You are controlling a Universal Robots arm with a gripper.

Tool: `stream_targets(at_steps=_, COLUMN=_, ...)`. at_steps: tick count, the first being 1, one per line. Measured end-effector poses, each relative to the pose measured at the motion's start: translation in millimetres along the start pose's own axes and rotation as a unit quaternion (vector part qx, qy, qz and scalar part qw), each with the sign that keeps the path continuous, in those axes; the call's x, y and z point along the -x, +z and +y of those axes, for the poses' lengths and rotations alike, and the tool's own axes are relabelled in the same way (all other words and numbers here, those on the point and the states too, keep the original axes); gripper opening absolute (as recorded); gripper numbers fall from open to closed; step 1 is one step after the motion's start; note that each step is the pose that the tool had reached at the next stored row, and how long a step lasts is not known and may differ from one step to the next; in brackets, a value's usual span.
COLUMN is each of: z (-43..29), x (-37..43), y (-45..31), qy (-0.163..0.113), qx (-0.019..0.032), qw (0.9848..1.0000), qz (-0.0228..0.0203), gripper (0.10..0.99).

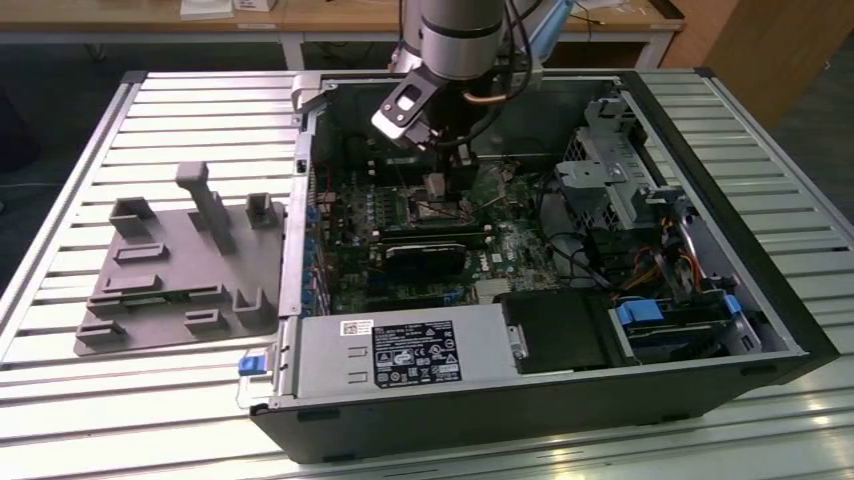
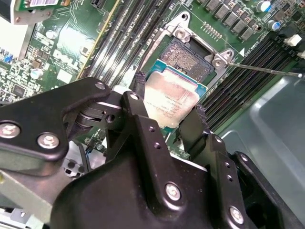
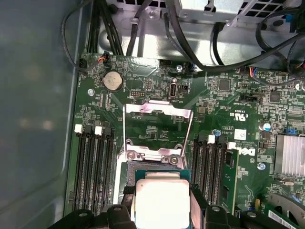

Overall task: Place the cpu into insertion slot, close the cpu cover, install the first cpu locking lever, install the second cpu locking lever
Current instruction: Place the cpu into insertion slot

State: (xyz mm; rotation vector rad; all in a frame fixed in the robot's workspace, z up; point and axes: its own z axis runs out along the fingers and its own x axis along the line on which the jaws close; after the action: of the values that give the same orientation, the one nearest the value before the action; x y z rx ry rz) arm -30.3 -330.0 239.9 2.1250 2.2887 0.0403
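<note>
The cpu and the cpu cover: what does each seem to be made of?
The cpu, gripped by the claw: a pale matte metal lid, going by its dull grey sheen, on a green board-like edge, likely laminate. The cpu cover: thin bright metal, probably stamped steel, judging by its shiny glare and slim bars.

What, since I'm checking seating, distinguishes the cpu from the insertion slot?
The cpu is pale silver; the insertion slot is dark. The cpu sits clamped in the jaws of the gripper; the insertion slot lies uncovered on the board. Both are square, similarly sized.
</note>
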Motion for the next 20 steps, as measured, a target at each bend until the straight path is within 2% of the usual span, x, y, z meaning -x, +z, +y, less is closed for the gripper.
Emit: stream_targets(at_steps=20, z=-2.1, x=-3.0, y=13.8, qy=0.0, qx=0.0, qw=1.0, qz=0.0001, gripper=0.537)
